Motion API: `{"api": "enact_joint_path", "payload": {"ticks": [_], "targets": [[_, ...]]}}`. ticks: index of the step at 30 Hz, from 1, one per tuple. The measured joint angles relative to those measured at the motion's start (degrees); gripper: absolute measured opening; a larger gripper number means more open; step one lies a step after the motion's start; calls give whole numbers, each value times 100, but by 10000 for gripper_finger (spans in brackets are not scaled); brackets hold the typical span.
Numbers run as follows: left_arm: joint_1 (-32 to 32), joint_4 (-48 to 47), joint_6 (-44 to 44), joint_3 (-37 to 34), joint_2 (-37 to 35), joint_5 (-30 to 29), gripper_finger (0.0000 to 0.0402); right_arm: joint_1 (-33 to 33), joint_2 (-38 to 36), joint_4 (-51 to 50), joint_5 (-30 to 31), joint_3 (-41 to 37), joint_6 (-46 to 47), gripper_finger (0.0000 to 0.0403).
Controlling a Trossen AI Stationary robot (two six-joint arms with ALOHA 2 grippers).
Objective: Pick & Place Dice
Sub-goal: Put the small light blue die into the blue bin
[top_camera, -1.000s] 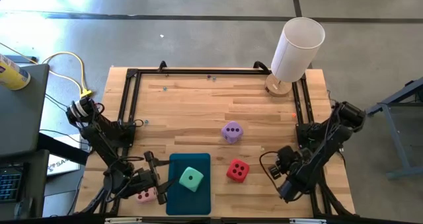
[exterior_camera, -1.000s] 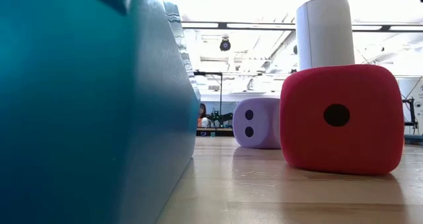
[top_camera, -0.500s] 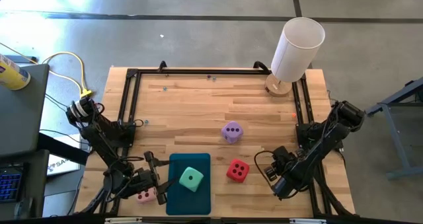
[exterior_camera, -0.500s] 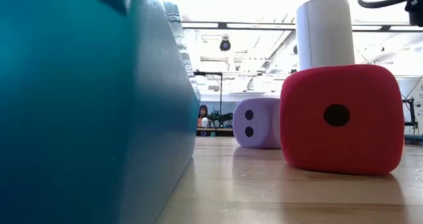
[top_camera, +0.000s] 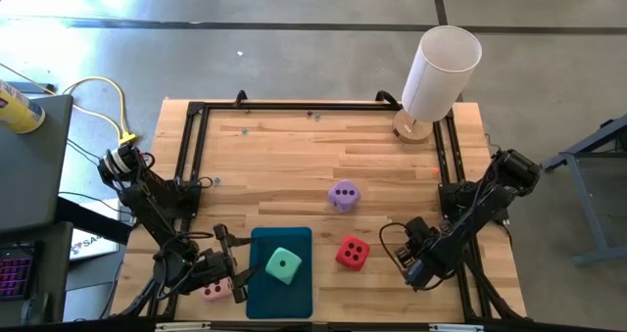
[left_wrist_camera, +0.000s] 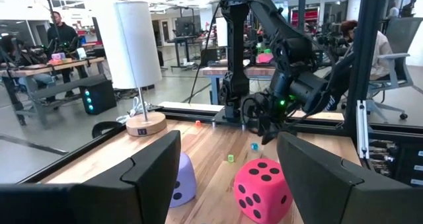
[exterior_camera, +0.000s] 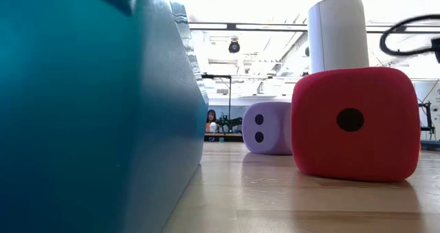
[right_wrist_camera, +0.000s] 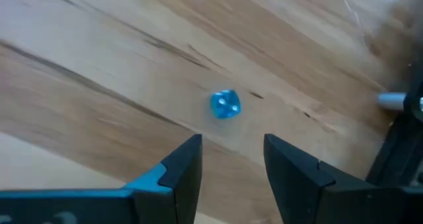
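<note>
Wood-plank table (top_camera: pixel 294 156), workshop behind, white lamp (top_camera: pixel 439 72)

Both arms are matte black jointed links draped with looping black cables, each ending in a gripper (left_wrist_camera: pixel 225 178) (right_wrist_camera: pixel 231 161) with two broad dark angular fingers.

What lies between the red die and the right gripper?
Only bare wood, in the high view: red die, right gripper. The small blue die shows only in the wrist views.
</note>
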Motion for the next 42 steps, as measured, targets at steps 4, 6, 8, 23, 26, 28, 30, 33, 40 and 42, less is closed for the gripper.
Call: {"api": "enact_joint_path", "payload": {"ticks": [4,6,8,23,26,28,30,33,40,42], "targets": [[0,2,0,0,0,-15,246,-140,0,211,40,-198,-202,151],[0,0,0,0,0,-15,246,-195,0,231,19,-271,-215,151],[0,-2,0,0,0,-15,246,-264,0,291,9,-314,-262,151],[0,-97,-9,0,0,-11,246,-526,-18,682,49,-556,-565,151],[0,-101,-12,0,0,-11,246,-526,-22,781,46,-583,-698,151],[2,-101,-26,0,0,-11,246,-526,-22,804,41,-587,-729,151],[0,-101,-42,0,0,-9,246,-526,-19,826,39,-587,-730,151],[0,-103,-54,0,0,-9,246,-526,-17,830,33,-591,-767,151],[0,-112,-68,0,0,-7,246,-526,-11,866,45,-597,-885,122],[0,-116,-68,0,0,-7,246,-528,-8,880,53,-597,-968,103]]}}
